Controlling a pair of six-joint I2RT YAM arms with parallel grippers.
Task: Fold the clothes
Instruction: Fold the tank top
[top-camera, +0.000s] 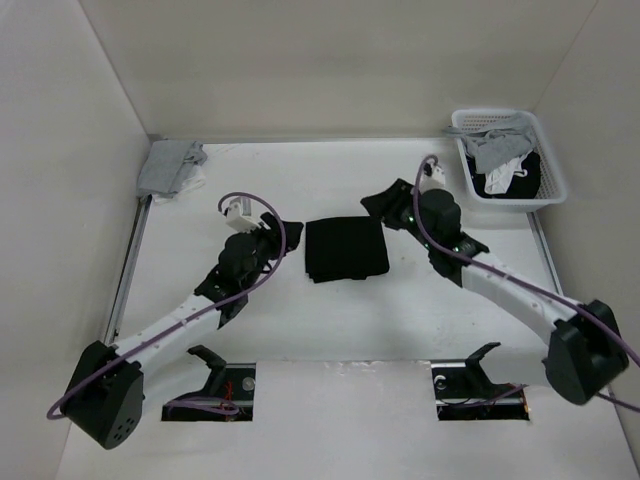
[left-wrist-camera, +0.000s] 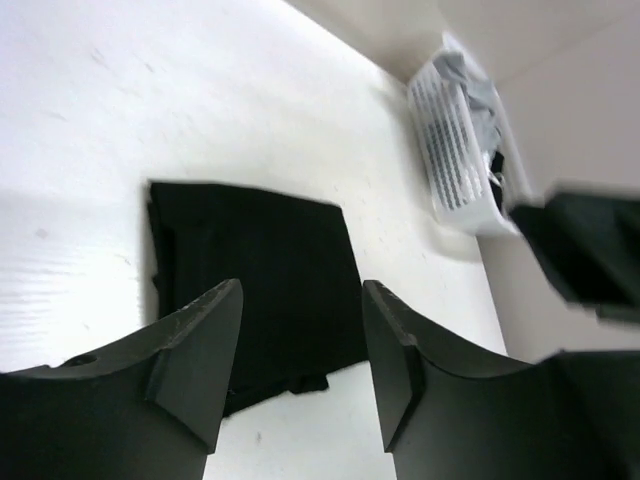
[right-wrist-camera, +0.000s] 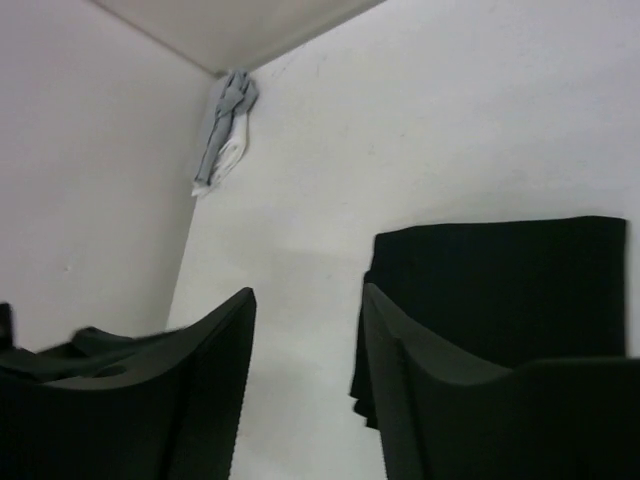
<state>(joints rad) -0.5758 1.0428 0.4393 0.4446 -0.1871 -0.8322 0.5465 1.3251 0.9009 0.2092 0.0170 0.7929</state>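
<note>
The clothes are a black shirt folded into a small flat rectangle on the white table, between the two arms. My left gripper hangs just left of it, open and holding nothing. In the left wrist view the clothes lie beyond the spread fingers. My right gripper is off the fold's upper right corner, also open and empty. In the right wrist view the clothes lie to the right, partly behind the right finger, with bare table between the fingers.
A white plastic basket with grey and white garments stands at the back right, also seen as the basket. A grey folded cloth bundle lies in the back left corner; the right wrist view shows this bundle. White walls close in three sides.
</note>
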